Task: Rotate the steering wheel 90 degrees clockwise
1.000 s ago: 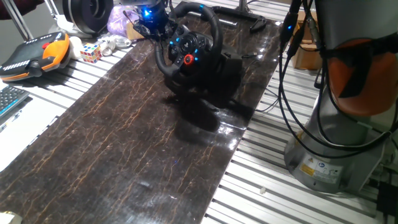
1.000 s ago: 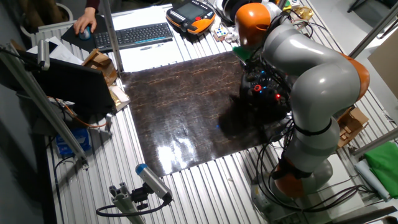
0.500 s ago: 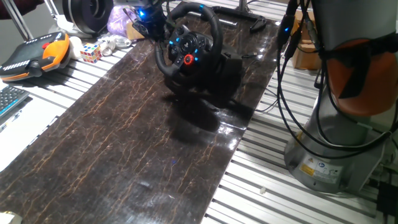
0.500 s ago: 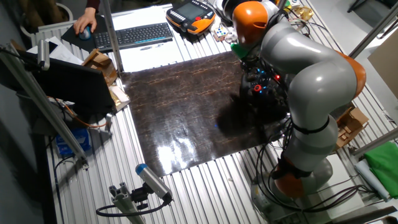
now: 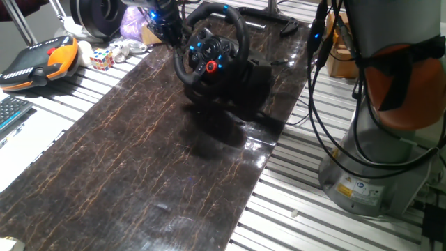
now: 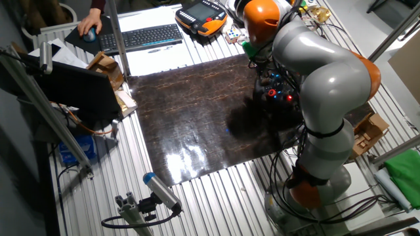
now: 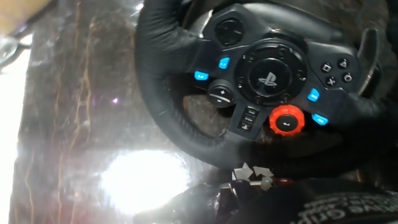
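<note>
- Dark marbled mat (image 5: 160, 153) with brown veins, glossy, laid over a slatted aluminium table (image 5: 293, 209).
- Bright glare from overhead light on the mat, strongest in the hand view.
- Keyboard (image 6: 141, 36) and orange-and-black pendant (image 6: 200, 14) at the table's far edge.
- Cardboard box (image 6: 108, 69) beside a dark monitor (image 6: 69, 85).
- Colour cube (image 5: 100, 58) near the pendant.

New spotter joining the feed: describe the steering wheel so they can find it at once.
Start at the long dark marble-patterned mat on the slatted table. At its far end, on a bulky black base, stands the steering wheel. Its red round button and blue-lit hub buttons set it apart from the plain black ring behind.
</note>
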`<state>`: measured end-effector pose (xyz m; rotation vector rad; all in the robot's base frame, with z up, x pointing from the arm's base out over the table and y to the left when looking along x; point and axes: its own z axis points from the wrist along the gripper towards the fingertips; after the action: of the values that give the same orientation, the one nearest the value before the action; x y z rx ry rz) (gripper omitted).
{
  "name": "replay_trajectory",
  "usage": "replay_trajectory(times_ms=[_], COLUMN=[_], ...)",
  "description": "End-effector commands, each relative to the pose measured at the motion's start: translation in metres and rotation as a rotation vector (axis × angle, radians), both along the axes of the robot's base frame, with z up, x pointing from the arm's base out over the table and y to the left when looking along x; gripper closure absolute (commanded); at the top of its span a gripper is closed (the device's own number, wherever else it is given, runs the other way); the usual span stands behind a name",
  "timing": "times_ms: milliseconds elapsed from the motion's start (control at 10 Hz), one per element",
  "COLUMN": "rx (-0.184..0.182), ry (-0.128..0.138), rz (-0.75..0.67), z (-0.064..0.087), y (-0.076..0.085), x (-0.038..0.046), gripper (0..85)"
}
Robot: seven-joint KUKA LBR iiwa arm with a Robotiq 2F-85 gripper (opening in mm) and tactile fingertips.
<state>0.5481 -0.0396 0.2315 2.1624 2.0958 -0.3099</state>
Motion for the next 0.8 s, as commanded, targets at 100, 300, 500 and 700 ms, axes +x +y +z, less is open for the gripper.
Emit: replay_trajectory(times_ms=[100, 300, 500, 700], rx=[0.000, 0.001, 0.000, 0.007], ry=[0.004, 0.009, 0.014, 0.026], rz=[-0.324, -0.302, -0.269, -0.191], z=[-0.0009, -0.0027, -0.0044, -0.0039], y=[0.0004, 0.0010, 0.0018, 0.0014], x=[0.0011, 0.0033, 0.0054, 0.0048], gripper=[84.3, 84.3, 84.3, 84.3])
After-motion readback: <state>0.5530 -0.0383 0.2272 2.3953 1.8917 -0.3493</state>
